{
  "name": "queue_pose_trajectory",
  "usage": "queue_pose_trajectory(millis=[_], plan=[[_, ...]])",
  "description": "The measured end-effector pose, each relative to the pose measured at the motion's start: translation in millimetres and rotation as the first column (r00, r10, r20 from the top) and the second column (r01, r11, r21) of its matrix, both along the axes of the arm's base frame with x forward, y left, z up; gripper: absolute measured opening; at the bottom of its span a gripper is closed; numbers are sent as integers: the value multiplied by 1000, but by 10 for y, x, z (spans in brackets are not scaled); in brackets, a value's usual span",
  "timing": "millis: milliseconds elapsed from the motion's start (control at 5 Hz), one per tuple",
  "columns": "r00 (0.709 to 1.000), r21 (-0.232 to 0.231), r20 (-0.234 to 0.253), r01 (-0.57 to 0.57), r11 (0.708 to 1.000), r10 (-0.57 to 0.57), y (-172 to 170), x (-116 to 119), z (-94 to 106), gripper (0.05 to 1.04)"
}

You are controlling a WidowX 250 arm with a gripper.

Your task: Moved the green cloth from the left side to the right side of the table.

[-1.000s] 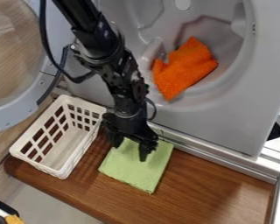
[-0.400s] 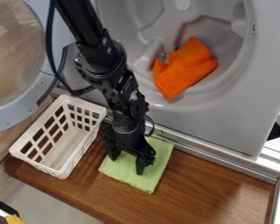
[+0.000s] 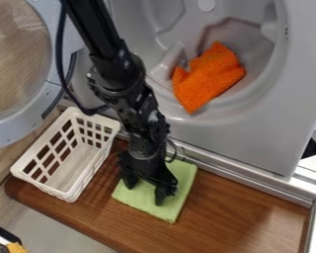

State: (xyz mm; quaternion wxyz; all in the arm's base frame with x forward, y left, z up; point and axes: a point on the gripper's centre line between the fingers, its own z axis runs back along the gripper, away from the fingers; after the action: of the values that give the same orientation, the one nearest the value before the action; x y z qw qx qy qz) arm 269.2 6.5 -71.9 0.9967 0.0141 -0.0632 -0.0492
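Note:
The gripper (image 3: 144,194) hangs over the green cloth, its two fingertips apart and low against the cloth's surface. Flat on the brown wooden table (image 3: 233,212) lies the green cloth (image 3: 181,174), roughly square, just right of the white basket. The arm and gripper cover part of the cloth's upper left. Whether any fabric is pinched between the fingers cannot be made out.
A white slotted basket (image 3: 75,180) stands on the table's left. Behind is a grey drum opening (image 3: 253,106) with an orange cloth (image 3: 210,76) in it. A round door (image 3: 52,99) is at the upper left, and a metal rail (image 3: 246,184) runs along the table's back edge.
The gripper has come down toward the front of the cloth. The cloth's right and lower corners have shifted slightly since the earlier frames.

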Motion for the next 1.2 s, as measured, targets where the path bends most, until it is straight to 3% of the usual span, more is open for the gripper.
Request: queue_pose_trajectory(millis=[200,600,800,1200], plan=[[998,-12,3,55,998,-55,-202,-12,-23,1001],[984,-73,23,176,982,-175,-967,-7,-23,1001],[985,-65,10,173,983,-173,-1290,-22,-30,1001],[996,-57,-22,83,995,-84,-1427,-65,-45,1001]])
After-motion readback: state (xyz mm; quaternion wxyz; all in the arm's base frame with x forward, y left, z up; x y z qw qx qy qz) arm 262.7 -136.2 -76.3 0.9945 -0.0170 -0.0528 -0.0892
